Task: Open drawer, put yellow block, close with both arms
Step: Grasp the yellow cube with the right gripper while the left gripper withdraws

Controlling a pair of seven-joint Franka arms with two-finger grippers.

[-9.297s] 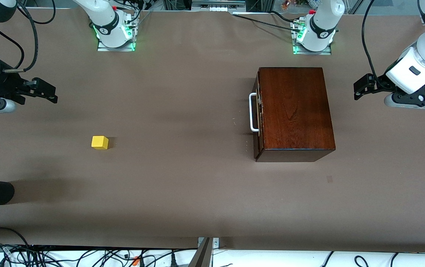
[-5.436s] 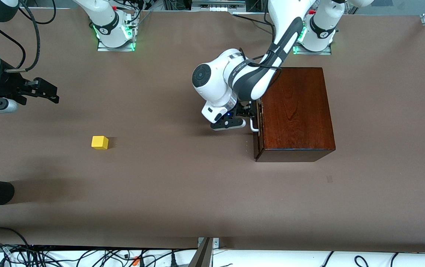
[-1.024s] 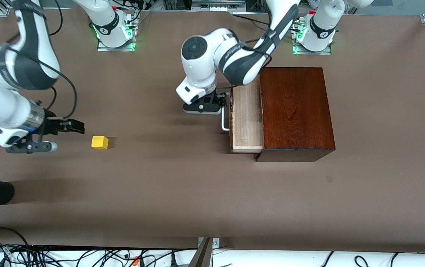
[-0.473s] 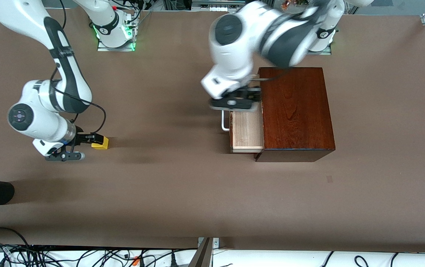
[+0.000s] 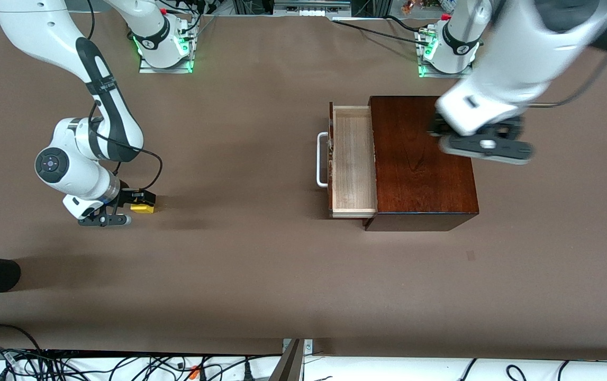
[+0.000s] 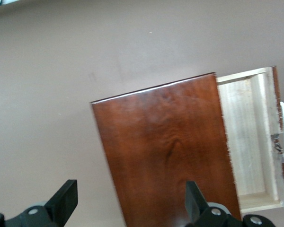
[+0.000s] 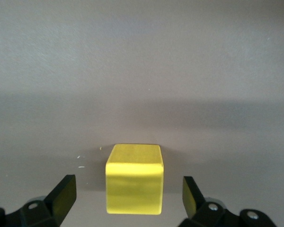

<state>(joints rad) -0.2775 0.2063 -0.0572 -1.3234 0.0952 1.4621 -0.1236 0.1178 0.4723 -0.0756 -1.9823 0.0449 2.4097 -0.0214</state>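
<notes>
My right gripper (image 7: 128, 201), fingers spread, straddled the yellow block (image 7: 134, 178) on the table (image 5: 261, 264); left gripper (image 6: 130, 208), also spread, hung over the box (image 6: 165, 156).

Legible text, labels, brands, numbers, signs: none. Small dark marks on the white arm bases and on the right arm's link are too small to read.

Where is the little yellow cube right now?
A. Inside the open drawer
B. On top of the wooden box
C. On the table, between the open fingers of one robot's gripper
C: the yellow block sits on the table, the right gripper open around it.
</notes>
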